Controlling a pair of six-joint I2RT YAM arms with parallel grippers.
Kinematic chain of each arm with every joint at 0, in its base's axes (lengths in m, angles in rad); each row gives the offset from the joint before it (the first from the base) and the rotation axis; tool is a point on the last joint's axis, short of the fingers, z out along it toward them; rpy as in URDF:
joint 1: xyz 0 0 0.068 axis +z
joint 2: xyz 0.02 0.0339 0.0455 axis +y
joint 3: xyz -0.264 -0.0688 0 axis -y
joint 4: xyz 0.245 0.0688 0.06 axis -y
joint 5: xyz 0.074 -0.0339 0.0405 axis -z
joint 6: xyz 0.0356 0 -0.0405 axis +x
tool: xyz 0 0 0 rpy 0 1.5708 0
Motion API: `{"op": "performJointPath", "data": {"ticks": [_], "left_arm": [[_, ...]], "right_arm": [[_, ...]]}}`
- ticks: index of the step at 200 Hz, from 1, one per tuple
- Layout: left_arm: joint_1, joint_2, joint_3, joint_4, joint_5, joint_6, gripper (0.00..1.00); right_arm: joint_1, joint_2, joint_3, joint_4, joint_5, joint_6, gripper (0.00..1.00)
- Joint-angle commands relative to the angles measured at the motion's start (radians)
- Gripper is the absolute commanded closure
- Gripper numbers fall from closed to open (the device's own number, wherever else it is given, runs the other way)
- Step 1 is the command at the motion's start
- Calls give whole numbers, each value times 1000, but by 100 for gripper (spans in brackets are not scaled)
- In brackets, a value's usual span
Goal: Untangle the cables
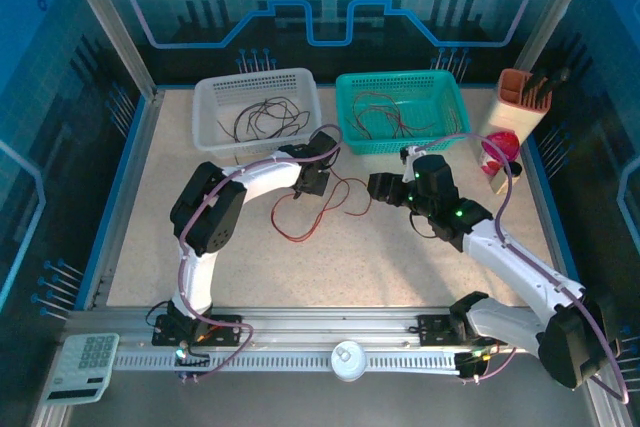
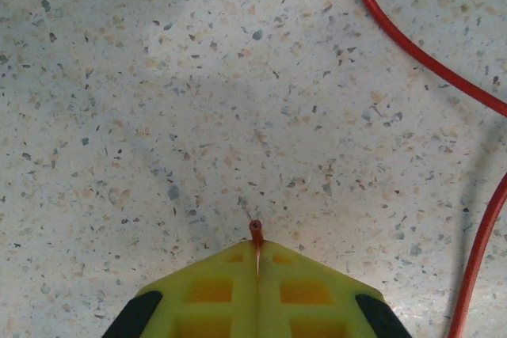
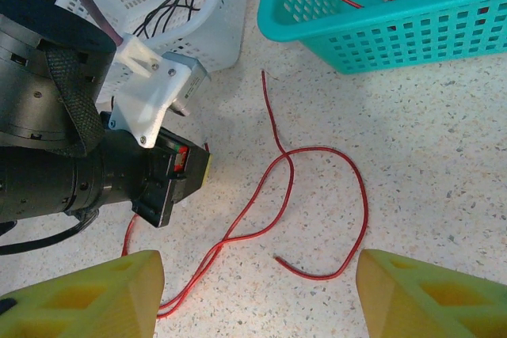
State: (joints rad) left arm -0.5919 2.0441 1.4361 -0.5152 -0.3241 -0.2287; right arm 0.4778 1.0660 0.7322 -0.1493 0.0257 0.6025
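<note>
A thin red cable (image 1: 298, 219) lies in loose loops on the speckled table between the two arms. My left gripper (image 1: 314, 187) is down at the table, shut on one end of it. In the left wrist view the yellow fingers (image 2: 257, 244) are pressed together with the red cable tip (image 2: 256, 229) poking out. My right gripper (image 1: 375, 190) hovers open above the red cable's loop (image 3: 358, 195), with its free end (image 3: 279, 260) on the table below the spread fingers (image 3: 257, 290). Black cables (image 1: 262, 122) lie in the white basket (image 1: 210, 92). More red cables (image 1: 385, 117) lie in the teal basket (image 1: 350, 87).
A brown holder (image 1: 522, 97) and a pink object (image 1: 497, 152) stand at the right edge. A calculator (image 1: 85, 362) and a white round lid (image 1: 347, 359) sit on the front rail. The left arm's black wrist (image 3: 71, 172) is close on the right gripper's left.
</note>
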Motion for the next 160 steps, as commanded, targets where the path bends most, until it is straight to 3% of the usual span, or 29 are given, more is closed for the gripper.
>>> {"op": "performJointPath", "data": {"ticks": [1, 64, 160], "left_arm": [[2, -64, -17, 2, 13, 11, 100], [3, -291, 50, -31, 66, 9, 100], [1, -538, 128, 23, 279, -75, 100]], "right_arm": [[9, -20, 27, -12, 3, -7, 33], [9, -21, 40, -14, -3, -18, 33], [12, 9, 72, 68, -113, -50, 33]]}}
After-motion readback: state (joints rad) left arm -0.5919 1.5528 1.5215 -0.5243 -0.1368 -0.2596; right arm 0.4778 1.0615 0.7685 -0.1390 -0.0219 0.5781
